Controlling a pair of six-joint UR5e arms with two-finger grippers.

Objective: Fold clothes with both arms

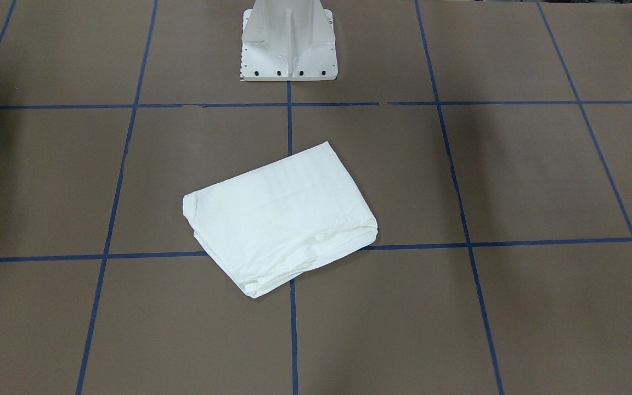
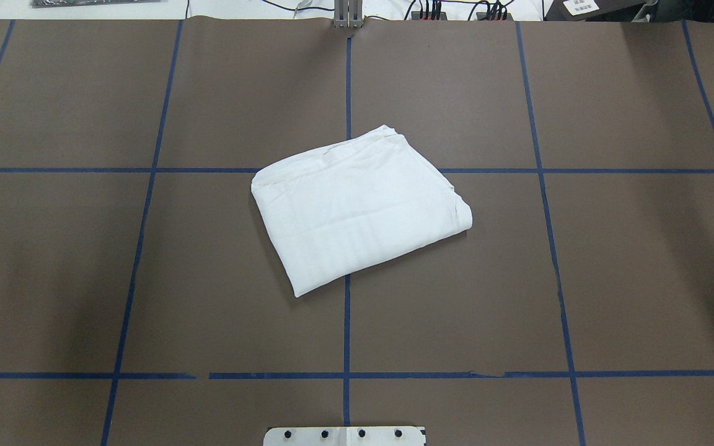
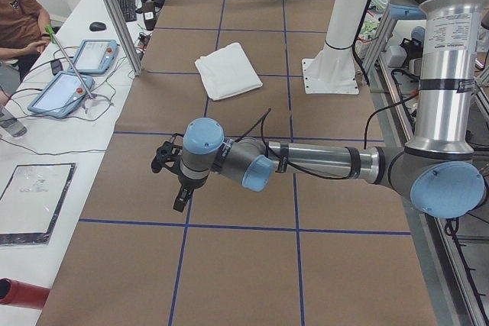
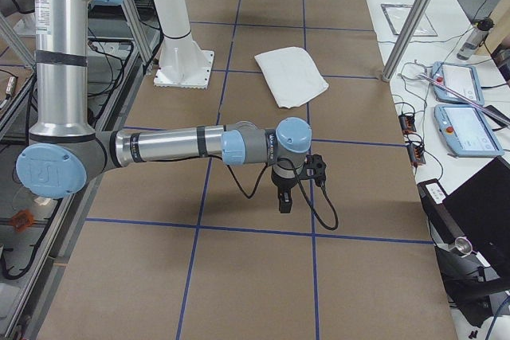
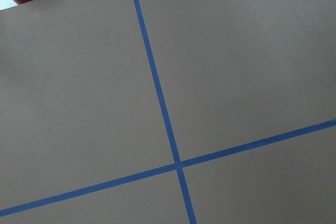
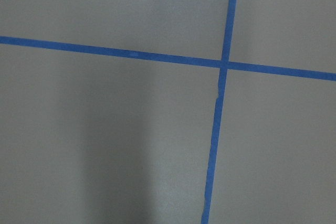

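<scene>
The white T-shirt [image 1: 280, 216] lies folded into a compact, slightly skewed rectangle at the middle of the brown table [image 2: 360, 207]. It also shows in the exterior left view [image 3: 228, 70] and the exterior right view [image 4: 291, 75]. Its text, collar and label are hidden. My left gripper [image 3: 180, 202] hangs over bare table far from the shirt, near the table's left end. My right gripper [image 4: 284, 201] hangs over bare table near the right end. They show only in the side views, so I cannot tell whether they are open or shut. The right wrist view shows only table and blue tape; the left also shows part of a red object.
The white pedestal [image 1: 288, 44] stands at the robot's side of the table [image 4: 185, 65]. Blue tape lines [image 2: 346, 322] grid the brown surface. Teach pendants [image 3: 72, 74] and a seated person [image 3: 19, 13] are beyond the far edge. A red object [image 3: 19, 294] lies off the left end.
</scene>
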